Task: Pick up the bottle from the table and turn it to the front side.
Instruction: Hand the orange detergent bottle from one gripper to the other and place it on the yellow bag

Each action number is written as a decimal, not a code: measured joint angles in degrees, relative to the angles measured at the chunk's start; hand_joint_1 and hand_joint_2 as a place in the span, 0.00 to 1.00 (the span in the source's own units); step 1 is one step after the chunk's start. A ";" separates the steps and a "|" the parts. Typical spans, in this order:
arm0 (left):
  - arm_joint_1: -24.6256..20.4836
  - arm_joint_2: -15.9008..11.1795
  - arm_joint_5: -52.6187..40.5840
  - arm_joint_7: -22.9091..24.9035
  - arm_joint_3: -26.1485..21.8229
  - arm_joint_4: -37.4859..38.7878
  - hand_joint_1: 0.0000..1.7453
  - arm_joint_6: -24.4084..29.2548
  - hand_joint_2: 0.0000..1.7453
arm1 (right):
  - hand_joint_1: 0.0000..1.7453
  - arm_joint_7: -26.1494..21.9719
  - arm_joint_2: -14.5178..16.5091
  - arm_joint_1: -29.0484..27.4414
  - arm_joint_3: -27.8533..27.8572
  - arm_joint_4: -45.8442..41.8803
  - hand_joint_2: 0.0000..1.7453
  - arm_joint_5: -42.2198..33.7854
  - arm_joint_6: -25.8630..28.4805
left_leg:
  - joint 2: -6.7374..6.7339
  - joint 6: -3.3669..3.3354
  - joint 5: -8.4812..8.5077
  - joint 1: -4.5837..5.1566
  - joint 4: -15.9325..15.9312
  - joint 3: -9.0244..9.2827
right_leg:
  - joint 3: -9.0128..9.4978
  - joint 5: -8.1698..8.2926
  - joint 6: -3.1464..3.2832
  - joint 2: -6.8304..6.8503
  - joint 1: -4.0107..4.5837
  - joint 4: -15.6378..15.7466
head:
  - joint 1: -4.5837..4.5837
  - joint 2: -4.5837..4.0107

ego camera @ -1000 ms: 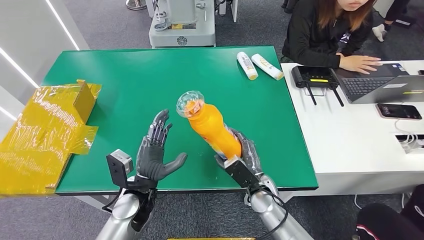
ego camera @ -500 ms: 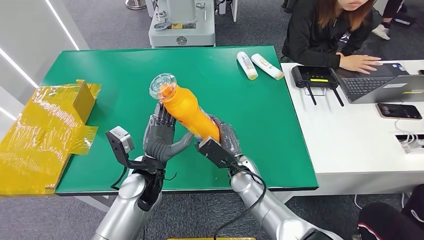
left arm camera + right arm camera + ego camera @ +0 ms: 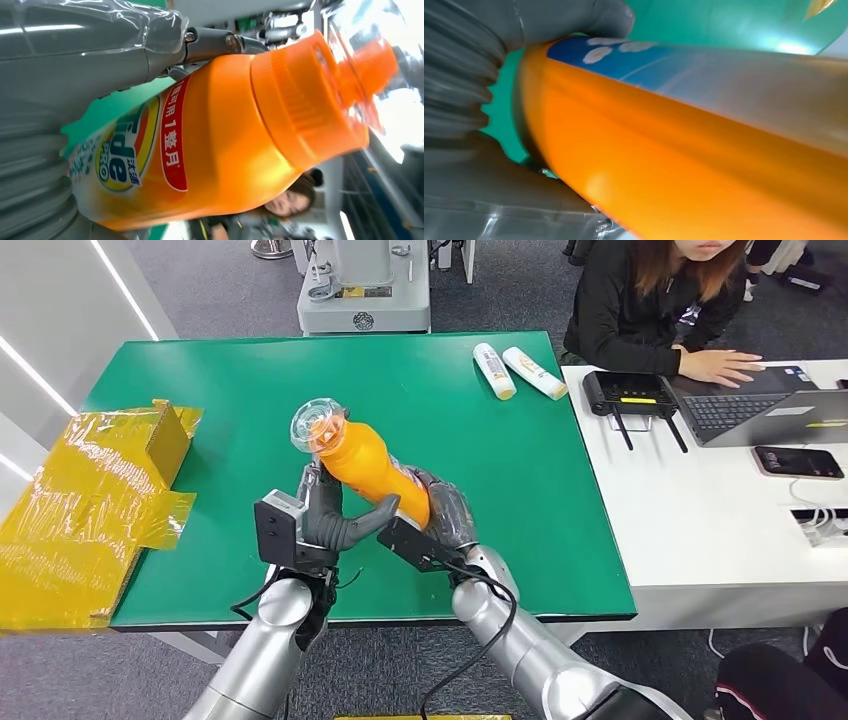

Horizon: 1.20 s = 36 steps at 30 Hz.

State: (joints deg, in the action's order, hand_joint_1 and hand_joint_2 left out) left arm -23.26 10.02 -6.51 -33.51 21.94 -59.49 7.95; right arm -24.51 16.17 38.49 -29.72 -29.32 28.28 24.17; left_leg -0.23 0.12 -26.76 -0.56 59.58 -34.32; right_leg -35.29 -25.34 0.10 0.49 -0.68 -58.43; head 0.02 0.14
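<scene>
The orange detergent bottle (image 3: 375,470) is held tilted above the green table (image 3: 250,390), its clear-covered cap (image 3: 320,425) pointing up and to the left. My right hand (image 3: 440,525) grips its lower end. My left hand (image 3: 325,515) closes on its middle, with fingers behind it and the thumb across the front. Close up in the left wrist view, the bottle (image 3: 215,145) shows its red and blue label, with my left hand's thumb (image 3: 100,55) beside it. In the right wrist view my right hand (image 3: 469,100) wraps around the bottle (image 3: 684,150).
Two white tubes (image 3: 495,370) (image 3: 534,373) lie at the table's far right. A yellow film-wrapped box (image 3: 90,500) overhangs the left edge. A white desk (image 3: 700,510) to the right holds a router, laptop and phone; a person (image 3: 650,300) sits there.
The bottle has moved left with my right hand. My left hand, open a second ago, has turned and closed around the bottle's middle.
</scene>
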 joint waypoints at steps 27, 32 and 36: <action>1.37 -0.86 7.70 2.37 -2.37 0.55 1.00 -7.41 1.00 | 0.00 -1.01 -1.97 -2.99 1.13 0.00 1.00 4.41 1.46 | -0.01 0.00 0.00 0.00 0.00 0.00 | -0.02 0.00 0.00 -0.01 0.00 0.01 | 0.00 0.00; 1.36 -0.84 8.79 2.28 -2.38 0.54 1.00 -7.71 1.00 | 0.00 -2.82 -2.07 -3.79 1.48 -0.62 1.00 3.23 0.88 | 0.00 0.00 0.00 0.00 0.00 0.00 | -0.01 0.00 0.00 -0.01 0.00 0.01 | 0.00 0.02; 1.37 -0.83 9.63 2.00 -2.38 0.54 1.00 -8.22 1.00 | 0.00 -5.58 -2.25 -5.51 2.49 -2.60 1.00 0.05 -1.06 | 0.00 0.00 -0.01 0.00 0.00 0.00 | -0.01 0.00 0.00 0.00 0.00 0.01 | 0.00 0.01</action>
State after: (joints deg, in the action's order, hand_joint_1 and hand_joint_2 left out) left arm -21.89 9.19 3.12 -31.51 19.56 -58.95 -0.26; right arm -30.09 13.92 32.98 -27.23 -31.92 28.34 23.11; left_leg -0.23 0.12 -26.77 -0.56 59.58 -34.32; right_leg -35.30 -25.34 0.10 0.48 -0.68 -58.42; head 0.02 0.15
